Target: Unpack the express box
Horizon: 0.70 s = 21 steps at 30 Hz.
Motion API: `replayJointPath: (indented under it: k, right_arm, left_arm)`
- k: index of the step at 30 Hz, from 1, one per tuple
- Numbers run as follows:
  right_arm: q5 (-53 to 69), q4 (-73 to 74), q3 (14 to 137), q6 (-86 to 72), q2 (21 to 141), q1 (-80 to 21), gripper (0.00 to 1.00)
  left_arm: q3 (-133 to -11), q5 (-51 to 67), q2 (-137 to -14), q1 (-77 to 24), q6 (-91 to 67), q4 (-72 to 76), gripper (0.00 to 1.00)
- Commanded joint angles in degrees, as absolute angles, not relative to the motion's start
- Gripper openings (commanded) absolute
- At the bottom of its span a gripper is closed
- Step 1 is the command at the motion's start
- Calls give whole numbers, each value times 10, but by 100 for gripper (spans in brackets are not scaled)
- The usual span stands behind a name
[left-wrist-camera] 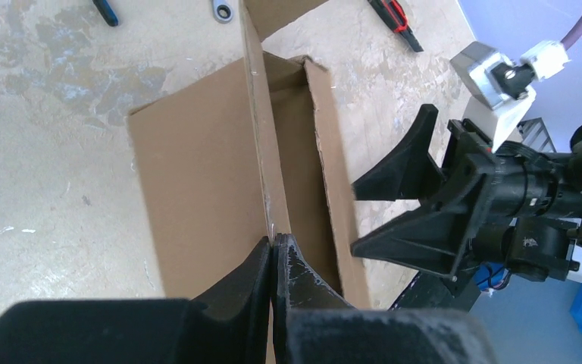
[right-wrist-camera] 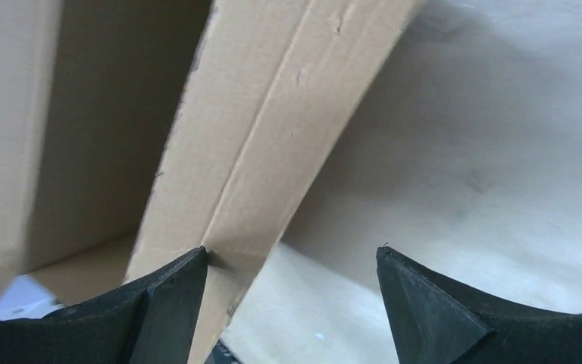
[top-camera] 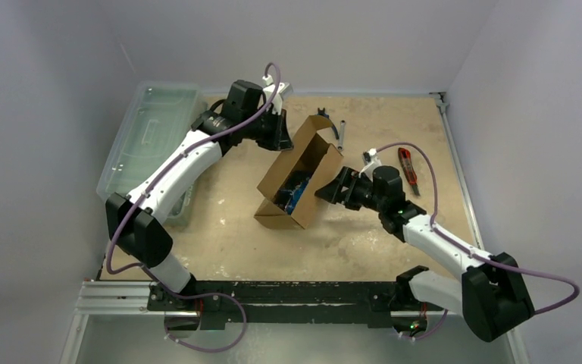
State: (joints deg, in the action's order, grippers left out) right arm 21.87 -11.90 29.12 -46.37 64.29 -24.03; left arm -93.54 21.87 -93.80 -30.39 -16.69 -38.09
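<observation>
The express box (top-camera: 297, 173) is brown cardboard and lies open in the middle of the table, its lid flap (top-camera: 314, 129) raised toward the back. A blue item (top-camera: 296, 194) shows inside it. My left gripper (top-camera: 282, 135) is shut on the thin cardboard edge (left-wrist-camera: 261, 152), which runs straight up from between its jaws (left-wrist-camera: 273, 241). My right gripper (top-camera: 326, 189) is open at the box's right side. In its wrist view the left fingertip (right-wrist-camera: 189, 265) touches a cardboard side panel (right-wrist-camera: 273, 129); the gap between the fingers (right-wrist-camera: 292, 254) holds nothing.
A large clear plastic lidded bin (top-camera: 148, 136) stands at the back left beside the left arm. A red and black utility knife (top-camera: 408, 168) lies right of the box. A wrench (top-camera: 341, 133) lies behind it. Walls close the table at the back and sides.
</observation>
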Motion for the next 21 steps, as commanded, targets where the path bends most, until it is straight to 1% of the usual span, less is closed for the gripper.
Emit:
replayJointPath:
  k: [1,6,10,14,17,21]
  right_arm:
    - [95,52,295,-370,629,-237,85]
    - [23,136,321,-330,593,-236,88]
    - [5,172,352,-316,562,-237,89]
    - [74,177,415,-309,557,-243,87]
    - [142,144,460,-325,552,-253,86]
    - [211,58,473,-370,589,-262,75]
  left_arm:
    - [-949,211,-916,-301,-146,-385,0]
    - [-968,210,-915,-301,-140,-395,0]
    - [-979,211,-915,-301,-134,-403,0]
    - [-985,221,-915,-300,-141,-403,0]
    - [-982,231,-910,-300,-150,-394,0]
    - [-977,227,-899,-301,-158,-386,0]
